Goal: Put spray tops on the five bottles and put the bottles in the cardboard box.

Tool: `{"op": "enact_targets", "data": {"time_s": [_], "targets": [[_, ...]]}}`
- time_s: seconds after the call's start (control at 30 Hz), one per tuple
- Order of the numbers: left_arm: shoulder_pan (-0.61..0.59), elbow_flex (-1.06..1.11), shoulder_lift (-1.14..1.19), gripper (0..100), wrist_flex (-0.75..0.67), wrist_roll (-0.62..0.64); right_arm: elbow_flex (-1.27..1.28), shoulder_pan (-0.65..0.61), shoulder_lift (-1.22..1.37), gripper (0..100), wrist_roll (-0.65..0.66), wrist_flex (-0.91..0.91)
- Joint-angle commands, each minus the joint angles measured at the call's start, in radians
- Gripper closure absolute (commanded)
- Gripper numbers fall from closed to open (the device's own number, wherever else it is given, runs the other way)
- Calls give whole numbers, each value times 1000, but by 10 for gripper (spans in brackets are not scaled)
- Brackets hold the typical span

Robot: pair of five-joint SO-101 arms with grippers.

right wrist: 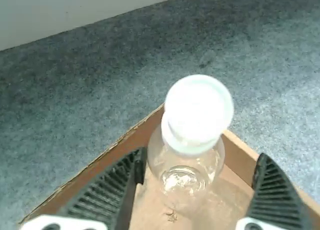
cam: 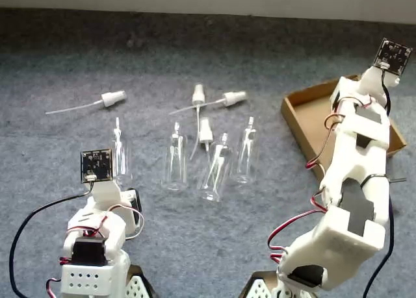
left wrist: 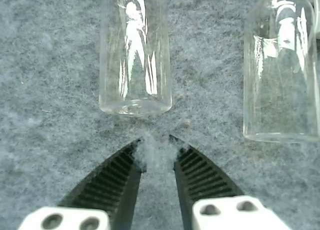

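A grey felt table (cam: 195, 246) spread out below two white robot arms. The right arm reached over an open cardboard box (cam: 311, 113) at the table's right side. The left arm sat low at the near left. Inside the box, one clear bottle (right wrist: 192, 160) with its white spray top (right wrist: 199, 107) already fitted seemed to stand upright. The right gripper (right wrist: 200, 165) straddled it with its jaws spread wide and holding nothing, one finger just beside the glass. Four uncapped bottles lay on the felt: three clustered at the centre (cam: 214, 168) and one (cam: 119, 156) apart to the left. Four loose spray tops with thin dip tubes lay beyond and among them, one (cam: 112, 99) well to the left. The left gripper (left wrist: 156, 145) pointed at the base of that left bottle (left wrist: 135, 54), jaws parted by only a narrow gap and grasping nothing. The step in hand looked like leaving the first finished bottle in the box. To do it well, the right arm would likely need to close its jaws on the bottle again, then open them wide before rising, so neither finger clipped the top-heavy bottle. The left jaws would probably need to open wider before closing on the glass.
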Motion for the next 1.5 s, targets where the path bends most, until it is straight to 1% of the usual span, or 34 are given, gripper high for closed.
{"op": "enact_targets", "data": {"time_s": [0.0,0.13,0.33,0.4,0.63,0.8,1.03,1.23,1.47], "targets": [[15,21,-4,951,-11,-15,-65,-2,-59,699,-3,-1],[15,21,-4,951,-11,-15,-64,-2,-59,713,-3,-1],[15,21,-4,951,-11,-15,-67,1,-61,894,-9,-1],[15,21,-4,951,-11,-15,-67,2,-62,922,-9,-1],[15,21,-4,951,-11,-15,-71,7,-61,926,-11,-16],[15,21,-2,951,-11,-15,-59,-1,-58,928,-5,-251],[15,21,-2,951,-11,-15,-45,-1,-47,928,-5,-259],[15,21,-2,951,-11,-15,-54,7,82,928,-5,-259],[15,21,-2,951,-11,-15,-54,5,101,926,-5,-257]]}}
